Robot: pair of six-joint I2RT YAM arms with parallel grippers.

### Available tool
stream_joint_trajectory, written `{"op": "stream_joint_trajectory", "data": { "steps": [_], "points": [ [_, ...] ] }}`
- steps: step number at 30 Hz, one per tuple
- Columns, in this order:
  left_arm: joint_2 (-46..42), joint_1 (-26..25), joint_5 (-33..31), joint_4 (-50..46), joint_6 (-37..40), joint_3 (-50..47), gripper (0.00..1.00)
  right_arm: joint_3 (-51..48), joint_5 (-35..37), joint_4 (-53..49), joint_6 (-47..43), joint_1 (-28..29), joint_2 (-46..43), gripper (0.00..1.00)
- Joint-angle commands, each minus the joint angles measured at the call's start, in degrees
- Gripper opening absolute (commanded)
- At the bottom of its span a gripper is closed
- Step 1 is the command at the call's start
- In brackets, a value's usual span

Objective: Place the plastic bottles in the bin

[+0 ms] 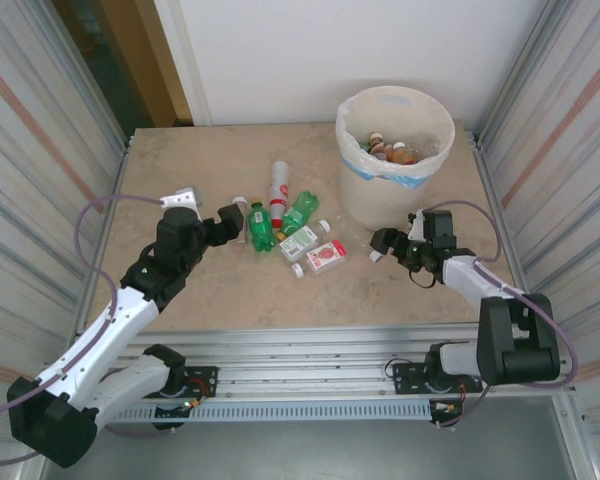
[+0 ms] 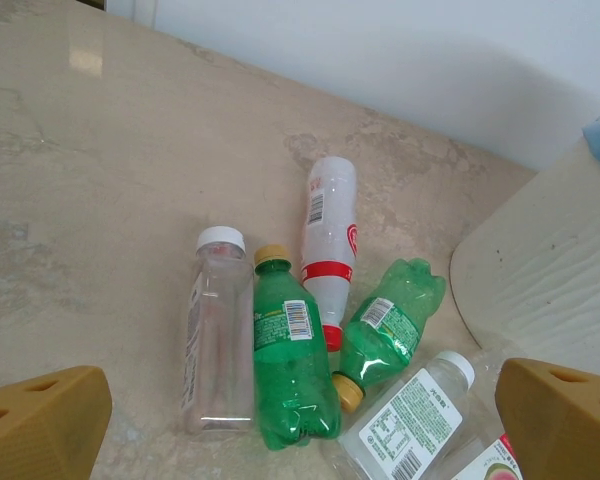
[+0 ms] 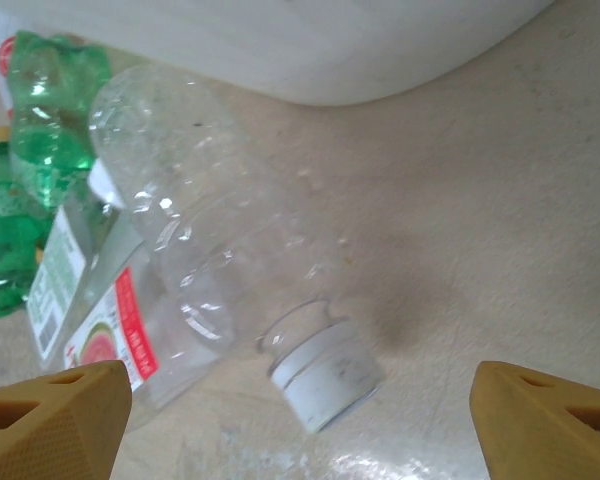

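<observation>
Right jaws: spread wide, gripping nothing.
Clear ribbed plastic bottle with a white cap: lay on the beige stone-look desk, between and ahead of the right jaws, cap nearest, body slanting away left.
Round cream bin with a white liner: just beyond the right jaws.
Left jaws: spread wide, empty.
Green yellow-capped bottle: just ahead of the left jaws, touching a clear square bottle.
Risk, right: closing on the slanted neck could squirt the bottle sideways.
Risk, left: neighbours touching, so two might be pinched, or one rolled off.

robot lab cell, corrugated metal walls, aluminium rail
</observation>
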Motion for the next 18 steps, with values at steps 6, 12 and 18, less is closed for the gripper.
{"op": "stream_joint_trajectory", "data": {
  "steps": [6, 12, 18],
  "points": [
    [-0.6, 0.3, -0.2, 0.7, -0.3, 0.4, 0.99, 1.1, -4.2, 9.1, 0.7, 2.0, 7.2, 0.88],
    [0.2, 0.3, 0.0, 0.5, -0.2, 0.9, 0.99, 2.3, -1.7, 12.8, 2.0, 5.1, 10.4, 0.88],
    [0.4, 0.3, 0.0, 0.1, 0.2, 1.8, 0.99, 2.9, 0.7, 15.8, 3.6, 7.0, 13.4, 0.86]
  ]
}}
